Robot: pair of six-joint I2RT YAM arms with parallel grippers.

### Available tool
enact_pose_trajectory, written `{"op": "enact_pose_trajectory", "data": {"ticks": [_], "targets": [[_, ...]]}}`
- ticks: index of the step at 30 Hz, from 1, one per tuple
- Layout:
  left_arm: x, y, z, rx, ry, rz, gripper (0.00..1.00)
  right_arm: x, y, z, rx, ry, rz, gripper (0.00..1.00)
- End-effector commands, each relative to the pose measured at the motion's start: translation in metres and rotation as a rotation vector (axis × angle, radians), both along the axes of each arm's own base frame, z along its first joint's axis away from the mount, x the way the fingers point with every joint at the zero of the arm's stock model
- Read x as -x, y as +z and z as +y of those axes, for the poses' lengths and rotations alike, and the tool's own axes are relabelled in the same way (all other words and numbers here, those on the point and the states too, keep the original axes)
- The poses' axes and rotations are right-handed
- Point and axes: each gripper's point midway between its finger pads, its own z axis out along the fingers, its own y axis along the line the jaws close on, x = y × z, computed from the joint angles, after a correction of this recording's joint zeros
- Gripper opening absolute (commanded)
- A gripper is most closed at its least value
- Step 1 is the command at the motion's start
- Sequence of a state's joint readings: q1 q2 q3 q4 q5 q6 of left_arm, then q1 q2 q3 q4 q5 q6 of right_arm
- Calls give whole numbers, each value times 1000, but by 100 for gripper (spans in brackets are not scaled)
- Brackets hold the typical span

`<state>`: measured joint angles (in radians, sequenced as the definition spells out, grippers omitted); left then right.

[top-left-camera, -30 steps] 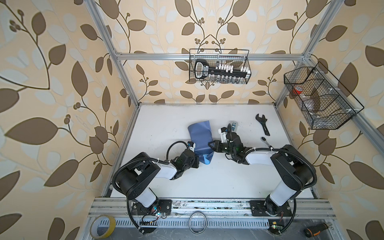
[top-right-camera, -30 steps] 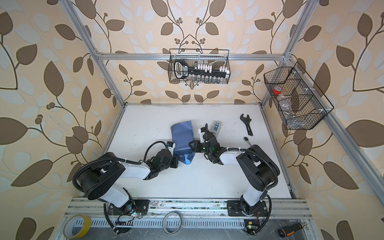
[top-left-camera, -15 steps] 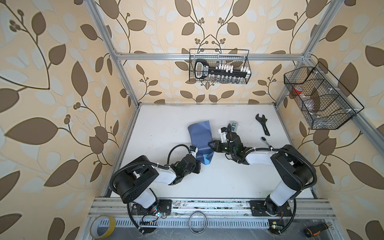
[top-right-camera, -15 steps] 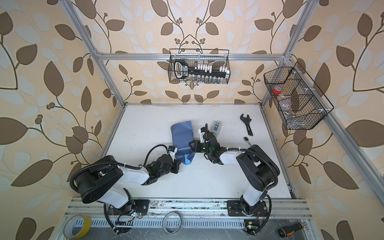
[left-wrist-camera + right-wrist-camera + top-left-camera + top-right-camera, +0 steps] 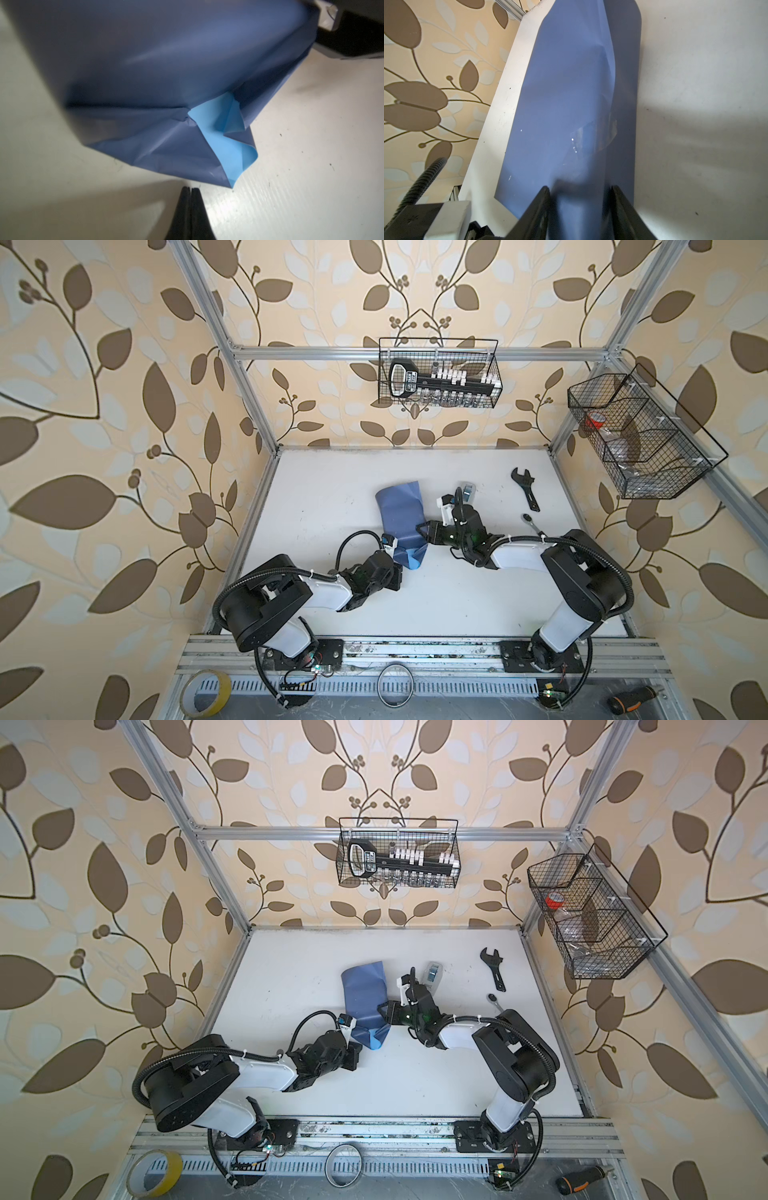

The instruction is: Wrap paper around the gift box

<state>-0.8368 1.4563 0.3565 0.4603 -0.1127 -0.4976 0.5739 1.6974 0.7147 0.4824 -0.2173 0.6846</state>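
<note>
The paper [image 5: 400, 512] [image 5: 365, 990] lies mid-table as a long bundle, slate-blue face out, bulging round something inside. The gift box is hidden. At the bundle's near end the folds are crumpled and the light sky-blue face [image 5: 218, 124] shows. A strip of clear tape [image 5: 593, 135] sits on the seam. My right gripper [image 5: 426, 531] [image 5: 384, 1011] [image 5: 580, 187] reaches in from the right, its jaws closed against both sides of the bundle. Just short of the near end and clear of it, my left gripper [image 5: 399, 572] [image 5: 355, 1052] [image 5: 189, 188] is shut and holds nothing.
A small grey-white tape dispenser [image 5: 467, 490] stands behind my right gripper. A black wrench [image 5: 525, 489] and a ratchet [image 5: 532, 522] lie at the back right. Wire baskets [image 5: 438, 373] [image 5: 640, 439] hang on the back and right walls.
My left gripper has drawn back from the paper's near end toward the table's front. The right arm and the bundle have not moved.
</note>
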Motion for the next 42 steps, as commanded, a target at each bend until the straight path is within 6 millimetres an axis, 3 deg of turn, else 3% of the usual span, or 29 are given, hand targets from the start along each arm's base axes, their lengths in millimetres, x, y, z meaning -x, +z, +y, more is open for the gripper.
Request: {"op": "enact_pose_trajectory", "data": {"ticks": [1,10,11,17,28,42], "targets": [[-6,7,17,-51,56,-12,3,10,-24,-2,56,8,72,48],[-32,27,3,-20,36,-37,3,10,-24,-2,57,9,70,48],[-32,17,2,-42,31,-17,3,10,-24,-2,57,8,71,48],[-31,5,-6,-52,-10,13,3,9,-24,-2,55,10,71,48],[-7,-19,-11,-45,-76,62,3,8,-24,-1,55,9,71,48],[23,-32,-22,-60,-142,90,3,7,-24,0,53,8,73,48]]}}
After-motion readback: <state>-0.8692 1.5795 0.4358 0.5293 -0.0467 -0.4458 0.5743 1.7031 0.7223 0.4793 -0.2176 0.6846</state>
